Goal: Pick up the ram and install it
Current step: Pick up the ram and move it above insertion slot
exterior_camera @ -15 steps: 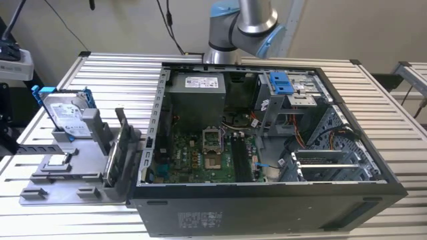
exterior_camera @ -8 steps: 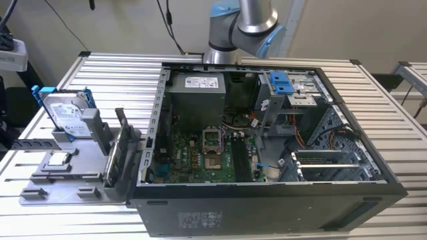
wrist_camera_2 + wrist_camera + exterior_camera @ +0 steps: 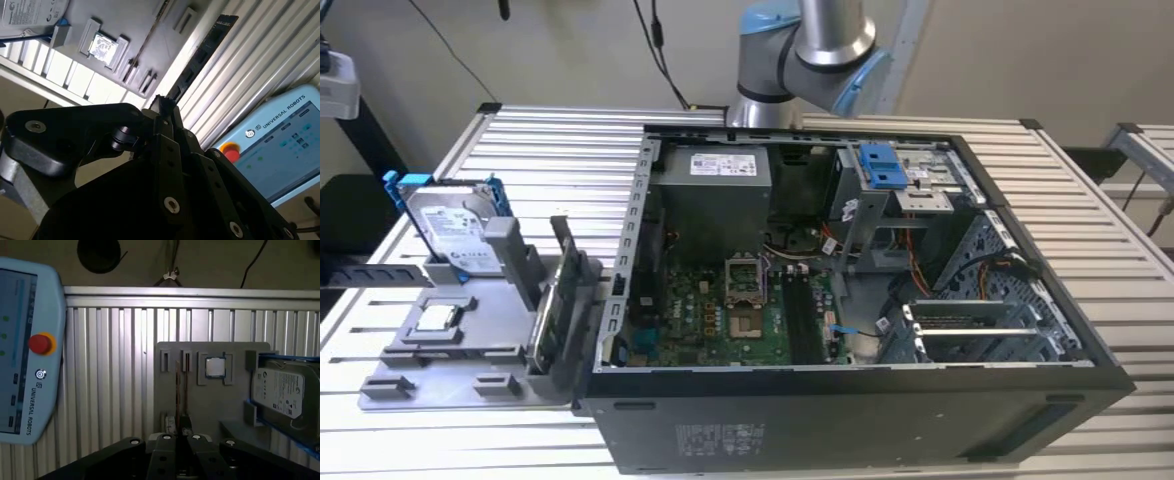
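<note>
Hand (image 3: 161,104) above the grey tray (image 3: 212,402)
The ram (image 3: 201,52) stands on edge in it; the hand is nearly closed.

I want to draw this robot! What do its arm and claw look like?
The arm is a shiny silver tube with light blue caps on its joints. The claw is black, built from chunky jointed bars with round silver screws.
</note>
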Robot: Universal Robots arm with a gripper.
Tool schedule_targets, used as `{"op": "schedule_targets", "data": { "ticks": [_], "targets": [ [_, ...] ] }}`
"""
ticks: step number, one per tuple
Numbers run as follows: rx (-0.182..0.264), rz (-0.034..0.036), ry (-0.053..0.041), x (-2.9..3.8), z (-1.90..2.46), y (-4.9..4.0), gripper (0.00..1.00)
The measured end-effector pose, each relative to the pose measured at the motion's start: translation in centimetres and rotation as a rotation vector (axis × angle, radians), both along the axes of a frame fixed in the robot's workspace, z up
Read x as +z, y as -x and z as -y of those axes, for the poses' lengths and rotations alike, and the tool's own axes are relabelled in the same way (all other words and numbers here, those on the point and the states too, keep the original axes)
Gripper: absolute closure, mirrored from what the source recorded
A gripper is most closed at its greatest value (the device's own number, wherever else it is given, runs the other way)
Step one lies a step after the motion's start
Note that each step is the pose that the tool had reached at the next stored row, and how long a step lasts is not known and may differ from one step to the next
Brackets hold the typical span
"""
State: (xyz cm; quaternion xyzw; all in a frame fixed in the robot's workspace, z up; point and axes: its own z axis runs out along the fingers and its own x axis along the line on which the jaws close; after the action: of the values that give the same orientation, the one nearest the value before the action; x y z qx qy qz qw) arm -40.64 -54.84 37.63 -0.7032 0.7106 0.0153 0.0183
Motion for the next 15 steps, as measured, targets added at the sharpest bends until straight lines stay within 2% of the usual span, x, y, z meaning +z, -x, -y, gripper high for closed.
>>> {"op": "schedule_targets", "data": {
  "ticks": [15],
  "targets": [
    [0.0,0.0,0.0,3.2,0.0,0.0,0.86]
  ]
}}
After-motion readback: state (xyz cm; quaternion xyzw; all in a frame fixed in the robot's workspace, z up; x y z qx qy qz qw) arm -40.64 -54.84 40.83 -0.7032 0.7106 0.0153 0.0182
